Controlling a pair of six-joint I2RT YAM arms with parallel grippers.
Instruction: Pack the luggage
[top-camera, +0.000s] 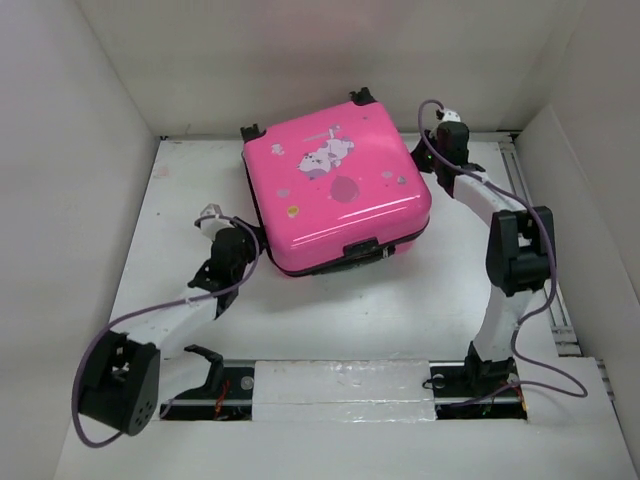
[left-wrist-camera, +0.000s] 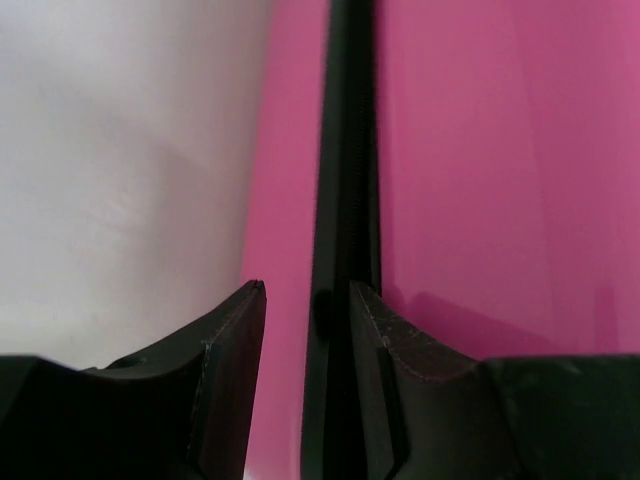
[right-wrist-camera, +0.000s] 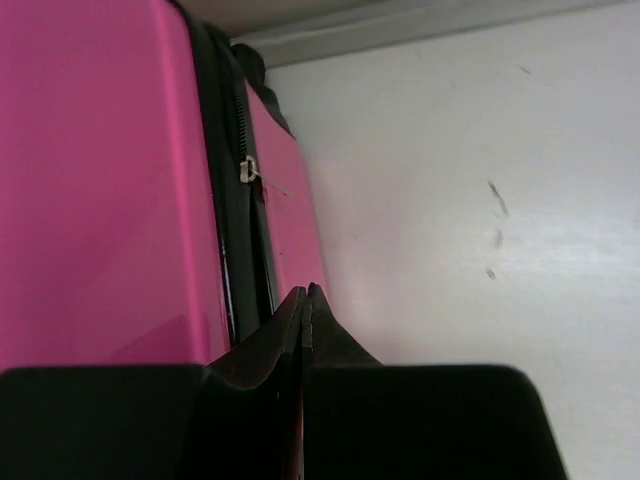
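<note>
The luggage (top-camera: 335, 185) is a bright-pink hard-shell suitcase lying flat and closed at the back middle of the table, cartoon print up, wheels at the far edge. My left gripper (top-camera: 256, 242) is at its near-left corner. In the left wrist view the gripper (left-wrist-camera: 308, 292) is open, its fingers straddling the lower pink shell and the black zipper seam (left-wrist-camera: 348, 150). My right gripper (top-camera: 420, 155) is at the suitcase's far-right side. In the right wrist view it (right-wrist-camera: 308, 292) is shut and empty, beside the seam, with a silver zipper pull (right-wrist-camera: 248, 170) ahead of it.
White walls enclose the table (top-camera: 400, 300) on the left, back and right. A black handle or latch (top-camera: 362, 248) sticks out of the suitcase's near edge. A metal rail (top-camera: 340, 385) with the arm bases runs along the near edge.
</note>
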